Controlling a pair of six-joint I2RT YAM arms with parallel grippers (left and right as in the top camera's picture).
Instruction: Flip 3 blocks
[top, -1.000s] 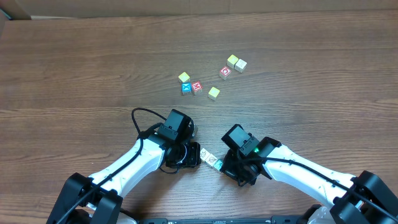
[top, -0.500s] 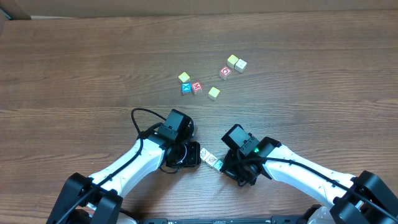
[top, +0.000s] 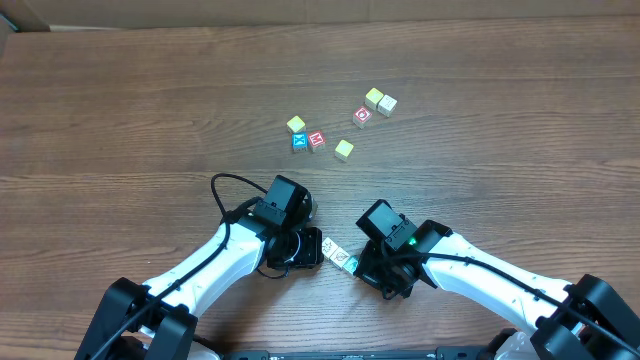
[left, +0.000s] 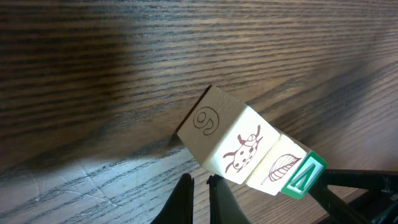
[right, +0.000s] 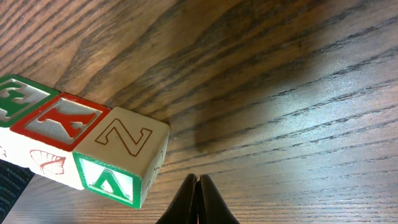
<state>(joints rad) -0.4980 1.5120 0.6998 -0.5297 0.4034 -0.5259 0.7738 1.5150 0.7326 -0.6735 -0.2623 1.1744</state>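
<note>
At the near edge of the wooden surface (top: 120, 110), the left end effector (left: 199, 191) points down with its two fingers drawn together, only a sliver between the tips, gripping nothing. Just beyond its tips lie the blocks (top: 340, 258), three cubes touching in a slanted row between the two arms. From the left wrist, the ladybug block (left: 233, 146) is nearest, with a looped numeral on its side. The leaf block (left: 277, 169) comes next, and the Z block (left: 303, 177) shows only one green-framed face.

From overhead the row is too small for its marks to be read, and both end effectors' tips are hidden under the wrist housings.

The right end effector (right: 198, 194) is pinched fully closed and empty, its tips just short of the Z block, which carries a green A on top. Beside that block a red Y faces sideways. The green face beyond it is cut off by the frame's left edge.

Farther up the surface, well apart from the row, seven loose cubes (top: 344, 149) lie scattered: yellow-green, blue, red and pale tops.
</note>
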